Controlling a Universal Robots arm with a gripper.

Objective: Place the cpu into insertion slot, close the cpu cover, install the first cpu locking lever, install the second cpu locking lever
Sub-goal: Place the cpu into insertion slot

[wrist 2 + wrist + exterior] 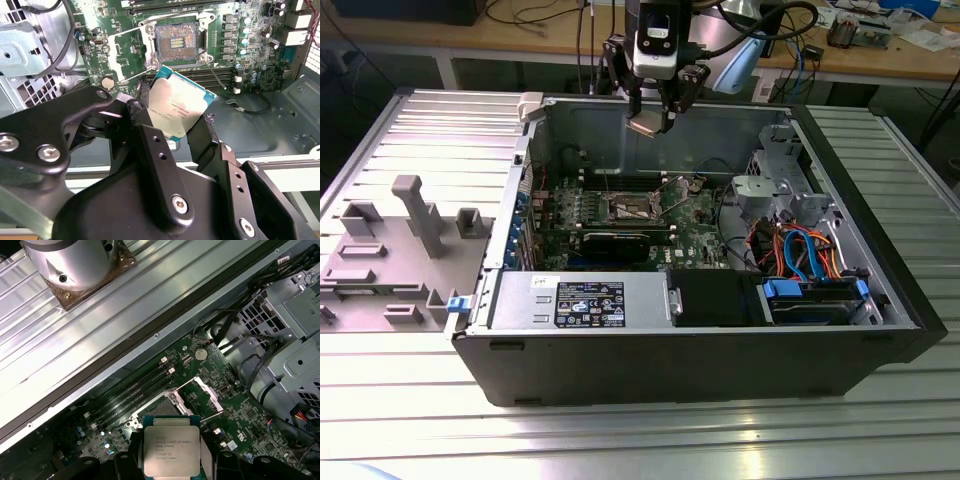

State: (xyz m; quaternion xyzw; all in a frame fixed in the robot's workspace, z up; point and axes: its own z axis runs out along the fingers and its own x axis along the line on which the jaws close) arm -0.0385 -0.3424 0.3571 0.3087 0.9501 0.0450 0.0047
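Nearest my wrist cameras, the pincer [175,107] is clamped on the cpu [176,106], with one finger [201,136] on each of two opposite edges. I judge the edge grip is chosen so that the pale metal face is left bare and the underside is free to meet the socket. The chip hangs in the air, touching nothing but the pincer.

Beyond it lies the insertion slot [176,41]. Its dark centre is empty, so the first step is not yet done. Just beside the slot the cpu cover [127,50] stands swung open, which leaves the way down clear.

The second wrist view shows me the slot whole, with the chip off to one side of it. In the first wrist view the chip [171,446] overlaps part of the socket frame.

The exterior view adds height. There the pincer [650,122] holds the chip well above the board, inside the open computer case [700,340] and near its far wall. The case rests on the ribbed worktop [410,420]. A grey fixture tray [390,250] sits beside the case, toward the exterior view's left.
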